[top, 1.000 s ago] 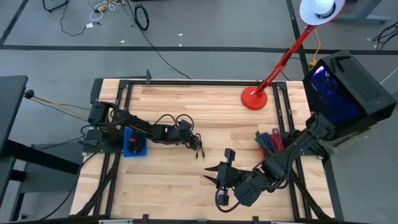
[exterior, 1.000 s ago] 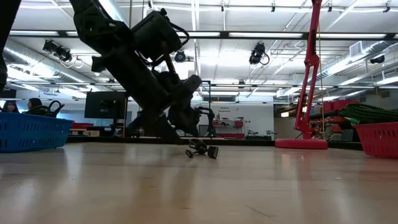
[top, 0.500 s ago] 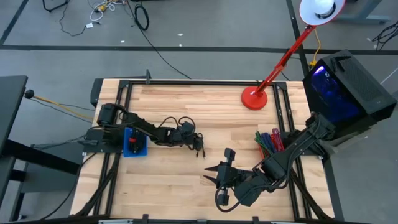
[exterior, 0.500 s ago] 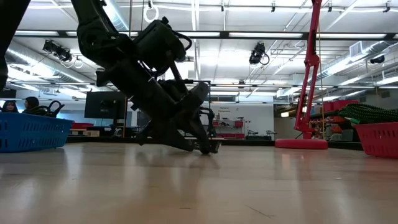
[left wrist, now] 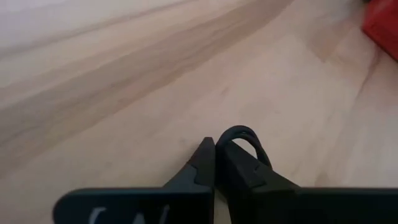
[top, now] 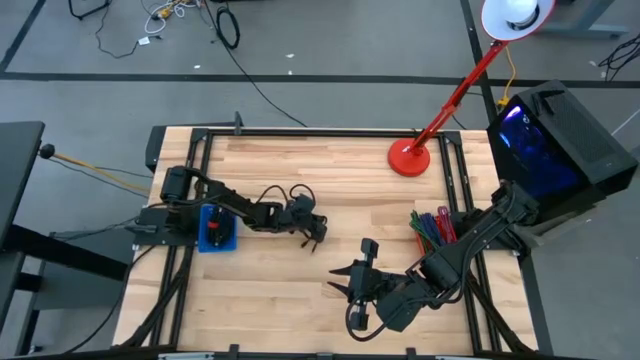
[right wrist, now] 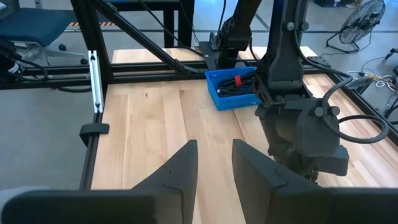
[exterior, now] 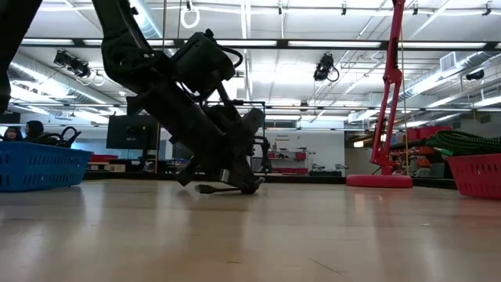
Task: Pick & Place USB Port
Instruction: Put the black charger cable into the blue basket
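Left wrist view shows your left gripper (left wrist: 214, 155) clenched on the USB cable (left wrist: 245, 140), low on the tabletop (top: 350, 190). You're at the pick; next, lift and carry it to the blue bin (top: 216, 230). Right gripper (top: 352, 283) waits, part open.

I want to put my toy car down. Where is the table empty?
Bare wood lies between the lamp base and the left gripper, and along the near edge left of the right gripper. It is crowded by the blue bin and red bin.
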Robot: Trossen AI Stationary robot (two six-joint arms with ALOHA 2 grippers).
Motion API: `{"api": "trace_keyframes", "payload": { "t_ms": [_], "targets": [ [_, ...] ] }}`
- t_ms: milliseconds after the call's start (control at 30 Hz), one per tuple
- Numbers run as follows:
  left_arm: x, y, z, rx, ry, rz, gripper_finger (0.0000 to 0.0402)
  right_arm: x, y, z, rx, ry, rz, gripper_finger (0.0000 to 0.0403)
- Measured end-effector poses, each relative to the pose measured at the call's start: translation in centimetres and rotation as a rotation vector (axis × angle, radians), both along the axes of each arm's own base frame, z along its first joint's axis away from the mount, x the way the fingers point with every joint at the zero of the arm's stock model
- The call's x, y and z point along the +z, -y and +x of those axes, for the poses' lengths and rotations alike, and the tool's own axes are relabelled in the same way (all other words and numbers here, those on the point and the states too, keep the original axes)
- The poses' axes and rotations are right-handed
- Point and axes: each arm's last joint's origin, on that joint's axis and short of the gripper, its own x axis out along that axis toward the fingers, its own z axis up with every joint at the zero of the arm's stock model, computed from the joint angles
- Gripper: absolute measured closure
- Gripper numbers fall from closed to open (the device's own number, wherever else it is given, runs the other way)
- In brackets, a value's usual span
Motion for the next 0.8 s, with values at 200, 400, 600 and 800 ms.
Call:
{"api": "trace_keyframes", "payload": {
  "t_ms": [200,400,600,800],
  "targets": [
    [1.4,2.2,-0.2,-0.139,0.019,0.019,0.0391,-0.2,0.1,-0.1,0.0,-0.016,-0.011,0.0303],
    [6.0,5.1,-2.4,-0.193,-0.006,0.128,0.0391,-0.4,-0.3,-0.5,0.001,-0.034,-0.006,0.0303],
    [9.7,7.9,-8.0,-0.182,-0.174,0.194,0.0391,-0.4,-1.1,-1.2,0.015,-0.035,0.012,0.0303],
    [12.4,9.3,-14.6,-0.018,-0.218,0.247,0.0391,-0.4,-1.4,-1.5,0.0,-0.019,0.0,0.0303]
  ]
}}
